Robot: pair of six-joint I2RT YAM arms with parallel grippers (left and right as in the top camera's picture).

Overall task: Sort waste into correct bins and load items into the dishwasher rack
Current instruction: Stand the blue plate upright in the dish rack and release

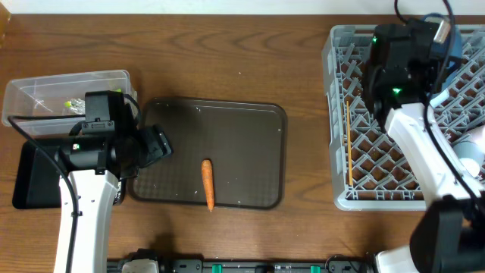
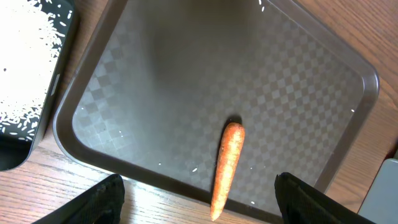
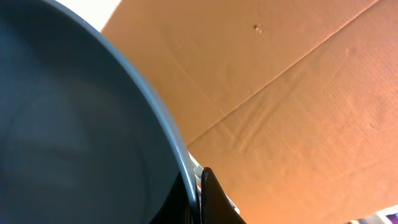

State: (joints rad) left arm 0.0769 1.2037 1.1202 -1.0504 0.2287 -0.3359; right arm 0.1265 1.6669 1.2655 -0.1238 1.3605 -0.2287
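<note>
The left gripper (image 1: 158,144) is hovering, fingers spread wide, over the left edge of the brown serving tray (image 1: 250,129), where the orange carrot (image 1: 208,183) is lying near the front rim. The right gripper (image 3: 198,199) is pinching the blue plate (image 3: 74,124) by its rim above the grey dishwasher rack (image 1: 379,152).

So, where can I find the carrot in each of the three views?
Overhead: carrot lies low in the middle, on the brown tray.
Left wrist: carrot at bottom centre, by the tray's lower edge.
Right wrist: not in it.
Shared landmark: the brown tray, in overhead and left wrist.
</note>
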